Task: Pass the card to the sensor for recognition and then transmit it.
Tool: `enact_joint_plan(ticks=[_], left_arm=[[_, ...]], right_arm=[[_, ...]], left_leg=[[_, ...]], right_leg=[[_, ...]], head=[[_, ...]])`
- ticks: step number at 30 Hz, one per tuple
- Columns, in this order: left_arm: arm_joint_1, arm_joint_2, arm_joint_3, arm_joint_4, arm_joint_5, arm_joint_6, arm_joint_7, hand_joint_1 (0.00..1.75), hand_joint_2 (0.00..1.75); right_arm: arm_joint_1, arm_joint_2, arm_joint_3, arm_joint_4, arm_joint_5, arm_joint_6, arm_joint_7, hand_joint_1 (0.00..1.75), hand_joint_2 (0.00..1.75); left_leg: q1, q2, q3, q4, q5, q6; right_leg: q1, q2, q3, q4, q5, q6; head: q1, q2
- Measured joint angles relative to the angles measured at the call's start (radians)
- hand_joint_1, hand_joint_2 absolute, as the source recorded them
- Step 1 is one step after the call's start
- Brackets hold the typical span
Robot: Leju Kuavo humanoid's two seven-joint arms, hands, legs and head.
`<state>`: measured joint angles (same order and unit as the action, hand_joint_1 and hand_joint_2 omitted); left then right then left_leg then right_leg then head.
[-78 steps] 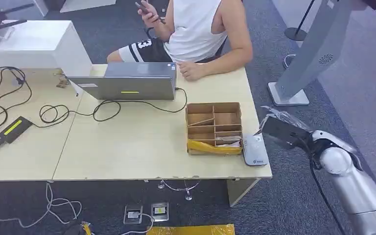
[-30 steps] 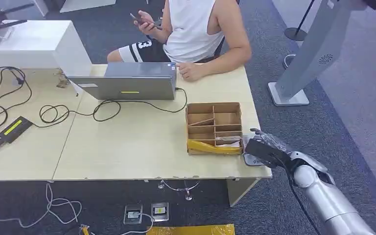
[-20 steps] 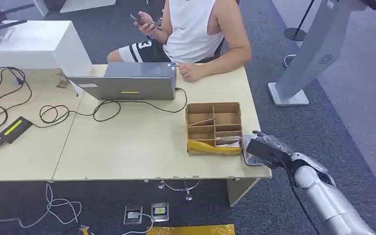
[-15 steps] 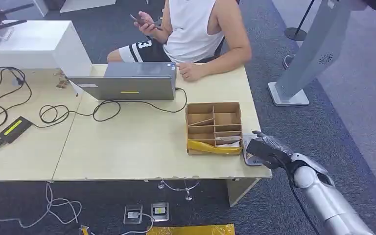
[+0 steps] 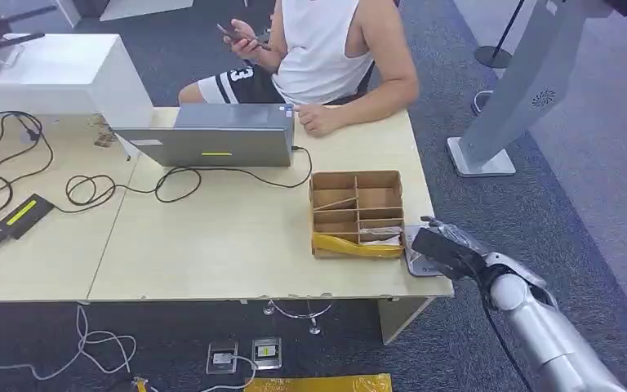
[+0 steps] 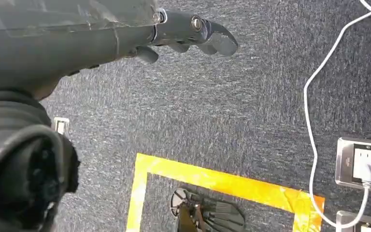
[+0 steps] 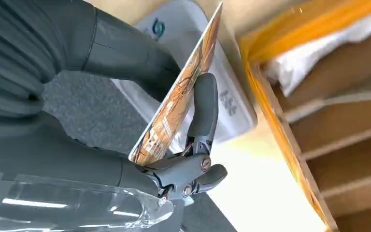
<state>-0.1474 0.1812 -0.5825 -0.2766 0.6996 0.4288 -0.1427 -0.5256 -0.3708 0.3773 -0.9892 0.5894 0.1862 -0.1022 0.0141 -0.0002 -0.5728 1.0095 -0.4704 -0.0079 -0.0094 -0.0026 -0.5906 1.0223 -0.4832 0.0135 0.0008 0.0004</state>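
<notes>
Head view: right hand [image 5: 439, 249] hovering over white sensor [image 5: 419, 251] at wooden table [image 5: 237, 237] edge, just beside cardboard organiser [image 5: 357, 212]. Right wrist view: card [image 7: 178, 94] being pinched between thumb and fingers [image 7: 204, 106], tilted edge-on above sensor. Left wrist view: left hand [image 6: 125, 36] hanging over carpet [image 6: 251, 101], fingers loosely apart, holding nothing.

sensor [image 5: 418, 253] partly behind right hand [image 5: 445, 249]

card [image 7: 176, 99]: orange printed | sensor [image 7: 222, 96]: white | box [image 5: 357, 211]: brown
</notes>
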Motion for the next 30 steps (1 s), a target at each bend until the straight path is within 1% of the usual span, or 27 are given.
enact_joint_plan(ticks=[4,11,17,22,26,30], left_arm=[[-0.003,0.000,-0.001,0.005,-0.009,-0.002,0.000,0.00,0.00],[-0.014,0.000,-0.004,0.010,-0.021,-0.002,0.000,0.00,0.00],[-0.028,-0.002,-0.004,0.013,-0.030,-0.003,0.002,0.00,0.00],[-0.045,-0.006,-0.005,0.013,-0.052,-0.015,0.021,0.00,0.00],[-0.062,-0.009,-0.006,0.013,-0.066,-0.021,0.037,0.00,0.00],[-0.071,-0.013,-0.010,0.013,-0.072,-0.020,0.041,0.00,0.00]], right_arm=[[-0.074,-0.001,0.000,0.000,0.017,0.000,-0.019,1.75,1.75],[-0.297,-0.013,0.000,0.006,0.046,0.005,-0.063,1.75,1.75],[-0.491,-0.007,0.013,0.035,0.093,-0.023,-0.113,1.75,1.75],[-0.592,0.030,0.039,0.095,0.147,-0.047,-0.143,1.75,1.75],[-0.632,0.074,0.071,0.172,0.206,-0.097,-0.142,1.75,1.75],[-0.660,0.114,0.102,0.262,0.243,-0.125,-0.131,1.75,1.75]], left_leg=[[0.000,0.000,0.000,0.000,0.000,-0.001],[0.000,0.001,0.000,0.000,0.001,-0.001],[0.000,0.000,-0.002,0.000,0.001,-0.001],[0.000,0.000,-0.002,0.000,0.001,-0.001],[0.000,0.000,-0.002,0.000,0.001,-0.001],[0.000,-0.001,-0.002,0.000,0.001,-0.001]], right_leg=[[0.000,0.000,-0.001,0.000,0.001,0.000],[0.000,0.002,-0.001,0.000,0.001,0.000],[0.000,0.001,-0.002,0.001,0.001,0.000],[0.000,0.000,-0.002,0.001,0.001,0.000],[0.000,0.000,-0.002,0.001,0.001,0.000],[0.000,-0.001,-0.002,0.001,0.001,0.000]], head=[[0.000,0.000],[0.000,0.000],[0.000,0.000],[0.000,0.000],[0.000,0.000],[0.000,0.000]])
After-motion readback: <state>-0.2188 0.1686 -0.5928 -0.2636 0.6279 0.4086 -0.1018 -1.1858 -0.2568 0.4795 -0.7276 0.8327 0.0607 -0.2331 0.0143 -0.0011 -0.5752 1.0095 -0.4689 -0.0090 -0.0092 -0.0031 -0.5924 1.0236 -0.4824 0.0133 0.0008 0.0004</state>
